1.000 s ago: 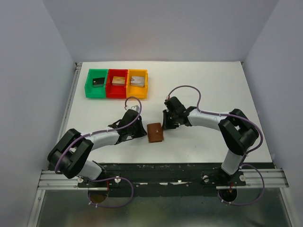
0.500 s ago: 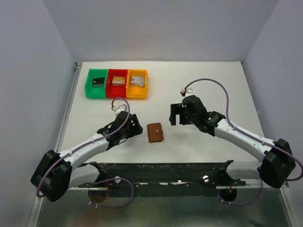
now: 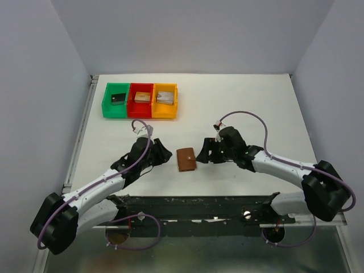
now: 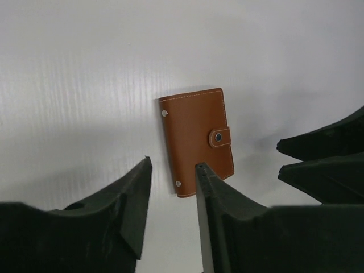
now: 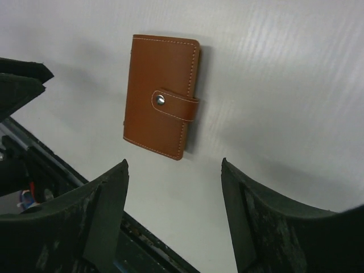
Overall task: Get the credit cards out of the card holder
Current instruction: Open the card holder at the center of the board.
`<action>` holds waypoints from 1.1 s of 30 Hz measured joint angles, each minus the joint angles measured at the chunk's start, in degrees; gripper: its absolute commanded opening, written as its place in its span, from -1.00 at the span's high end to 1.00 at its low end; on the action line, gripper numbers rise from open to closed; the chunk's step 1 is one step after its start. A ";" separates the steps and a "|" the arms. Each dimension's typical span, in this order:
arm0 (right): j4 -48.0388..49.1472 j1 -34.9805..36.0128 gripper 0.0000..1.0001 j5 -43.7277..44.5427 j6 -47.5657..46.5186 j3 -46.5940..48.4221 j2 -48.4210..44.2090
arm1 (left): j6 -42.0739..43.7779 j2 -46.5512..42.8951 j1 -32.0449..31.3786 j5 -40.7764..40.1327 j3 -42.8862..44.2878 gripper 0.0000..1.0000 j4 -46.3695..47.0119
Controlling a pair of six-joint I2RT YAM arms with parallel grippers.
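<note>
Wallet (image 3: pixel 186 159) snapped shut, centre frame | left end effector (image 3: pixel 164 154) part-open, right end effector (image 3: pixel 204 153) wide, both just closed in | no cards out

The card holder (image 5: pixel 162 96) looked like smooth tan leather with a faint sheen, edged in pale stitching. Its tab strap (image 5: pixel 177 105) carried a shiny metal snap stud (image 5: pixel 161 100), and two small metal rivets (image 4: pixel 165 113) glinted along one long edge. The surface (image 4: pixel 85 68) beneath was white and matt, finely ribbed like corrugated plastic sheet. The left hand (image 4: pixel 173 164) had matt black fingers (image 4: pixel 114 216); the right hand (image 5: pixel 174 165) was the same black, but scuffed and dusted with pale specks. Near the far left corner, the bins (image 3: pixel 140 114) were glossy coloured plastic. Along the near edge ran a rail (image 3: pixel 324 215) of dull bare metal.
</note>
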 measured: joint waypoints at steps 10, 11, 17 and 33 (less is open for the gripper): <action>12.72 0.00 -0.26 -10.51 7.50 -1.20 13.27 | 1.60 13.88 0.00 7.41 3.28 0.55 4.07; 13.38 0.00 -0.26 -10.86 7.87 -1.20 14.10 | 1.57 14.64 0.00 7.58 3.28 0.55 4.07; 15.10 0.00 -0.15 -11.58 9.22 -1.20 15.63 | 1.55 17.64 0.00 8.26 3.28 0.60 5.18; 22.40 0.00 0.64 -15.19 12.66 -3.19 20.02 | -0.17 22.10 -0.02 10.38 1.11 0.65 11.13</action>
